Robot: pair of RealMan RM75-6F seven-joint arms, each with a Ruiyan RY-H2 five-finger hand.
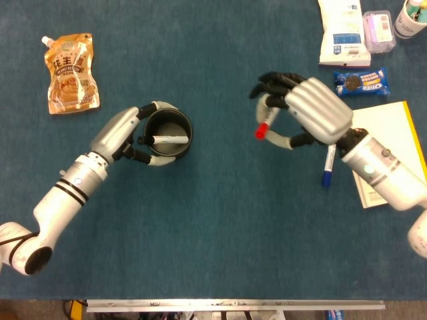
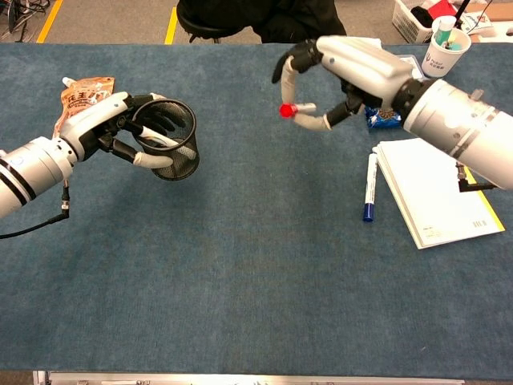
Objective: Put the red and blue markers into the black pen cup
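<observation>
Now the right hand [image 1: 308,110] is up off the table [image 2: 240,273], fingers curled around the red marker [image 1: 265,126], its red cap sticking out on the left side. Blue marker [image 1: 327,165] lies flat on the table just left of the white notepad [image 1: 390,143], cap end toward the near side, well apart from the hand. Left hand [image 1: 123,133] grips the black pen cup [image 1: 168,135] from the left, fingers wrapped round its mesh wall; chest view shows the cup tilted and off the cloth. A white pen [image 1: 170,139] lies across inside the cup. Far left sits an orange pouch [image 1: 70,65]; far right, a white packet [image 1: 343,33], blue cookie pack [image 1: 361,83], small pink box [image 1: 378,30] and a paper cup [image 2: 446,46].
</observation>
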